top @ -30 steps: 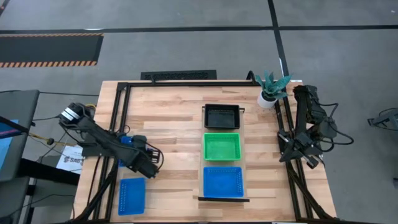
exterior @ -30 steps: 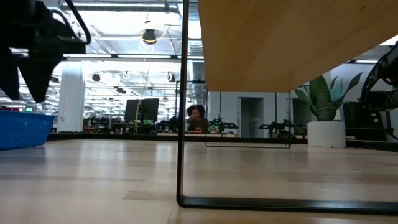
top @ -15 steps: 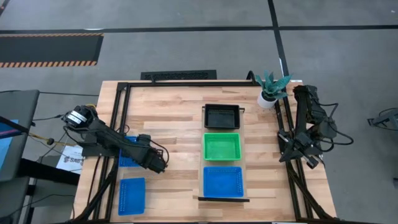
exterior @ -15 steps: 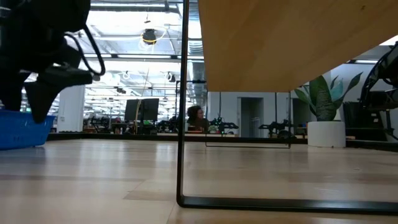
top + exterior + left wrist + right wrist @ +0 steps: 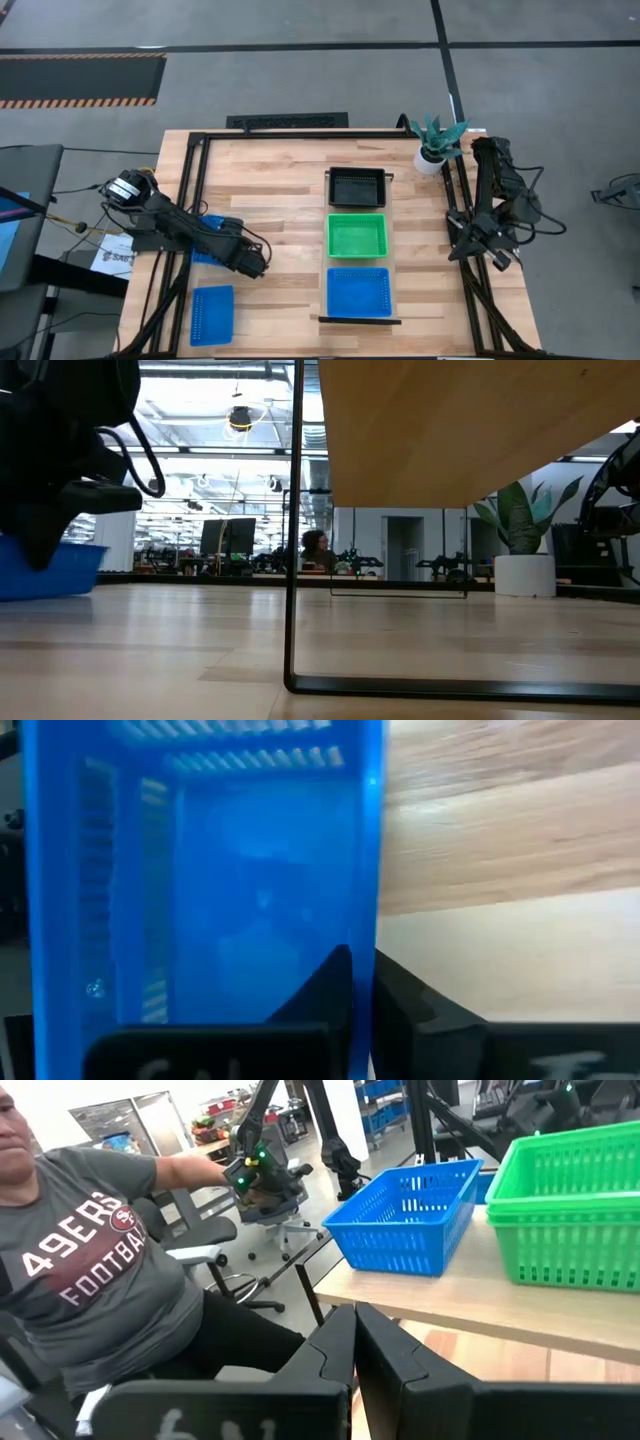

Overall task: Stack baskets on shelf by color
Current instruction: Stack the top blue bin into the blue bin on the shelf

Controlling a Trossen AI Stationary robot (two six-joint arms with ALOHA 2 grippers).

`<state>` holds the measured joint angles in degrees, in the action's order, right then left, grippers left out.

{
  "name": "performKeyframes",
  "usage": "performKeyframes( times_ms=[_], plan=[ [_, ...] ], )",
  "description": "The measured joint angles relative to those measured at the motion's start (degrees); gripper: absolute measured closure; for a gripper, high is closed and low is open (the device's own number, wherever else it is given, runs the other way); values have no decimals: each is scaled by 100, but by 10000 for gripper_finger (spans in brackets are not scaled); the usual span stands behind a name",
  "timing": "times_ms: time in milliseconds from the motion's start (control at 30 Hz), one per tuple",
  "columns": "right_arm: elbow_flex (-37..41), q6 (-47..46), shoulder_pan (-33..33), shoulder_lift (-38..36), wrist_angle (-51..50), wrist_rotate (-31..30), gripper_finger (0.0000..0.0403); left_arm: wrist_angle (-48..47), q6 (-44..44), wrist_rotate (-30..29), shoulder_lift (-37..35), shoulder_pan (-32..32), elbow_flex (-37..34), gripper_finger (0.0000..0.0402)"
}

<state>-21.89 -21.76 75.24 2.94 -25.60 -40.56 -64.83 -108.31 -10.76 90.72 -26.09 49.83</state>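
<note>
Two dark robot arms work at a wood-plank table (image 5: 280,180), seen from above. At the far left, the left arm reaches in across the table's left edge. Its gripper (image 5: 252,262) is closed, its fingers (image 5: 335,995) pinching the wall of a blue basket (image 5: 207,247) that lies mostly hidden under the arm; up close, one finger sits inside the basket wall and the other outside it. Just nearer the front edge, a second blue basket (image 5: 211,313) lies alone on the tabletop.

Toward the middle, the pale wooden shelf (image 5: 358,305) runs front to back with black rails at its ends. Three baskets sit on it in a row, close together: a black basket (image 5: 356,187) farthest back, a bright green basket (image 5: 357,236) in the middle, a third blue basket (image 5: 358,291) at the front.

Farther right, a small potted plant (image 5: 434,143) stands at the back right corner. At the right edge, the right arm waits, its gripper (image 5: 497,256) pressed together and holding nothing. Beyond the table, a seated person (image 5: 100,1260) in a grey T-shirt is visible.
</note>
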Motion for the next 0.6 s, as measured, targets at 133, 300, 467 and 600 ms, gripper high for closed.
performKeyframes(
  times_ms=[133,300,467,600],
  plan=[
    [0,-79,0,-2,-33,0,369,-16,368,-2,0,0,261,399],
    [0,-88,0,-2,-32,0,369,-133,852,-238,0,-2,937,401],
    [0,-88,0,-2,-31,0,369,-560,1471,-848,0,-17,1888,401],
    [0,-88,0,-1,-30,0,369,-553,2402,-1343,2,-62,2740,401]
  ],
)
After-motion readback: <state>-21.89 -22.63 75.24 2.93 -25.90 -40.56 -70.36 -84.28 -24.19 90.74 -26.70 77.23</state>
